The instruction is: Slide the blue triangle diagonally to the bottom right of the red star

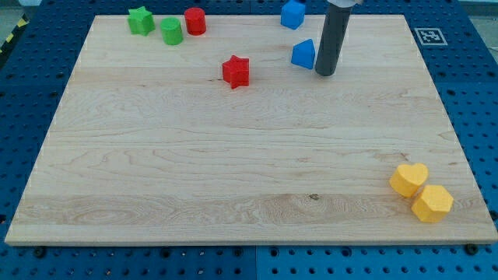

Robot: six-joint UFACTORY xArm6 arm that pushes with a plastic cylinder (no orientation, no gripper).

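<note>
The blue triangle point(303, 54) lies near the view's top, right of centre. The red star point(236, 71) lies to its left and slightly lower. My tip point(326, 74) is the lower end of a dark rod that comes down from the view's top. It stands just right of the blue triangle, very close to it or touching it.
A second blue block point(292, 14) lies at the top edge above the triangle. A green star point(141, 20), a green cylinder point(171, 31) and a red cylinder point(194, 21) sit at the top left. A yellow heart point(408, 179) and a yellow hexagon point(432, 203) sit at the bottom right. The wooden board point(233, 171) rests on a blue pegboard.
</note>
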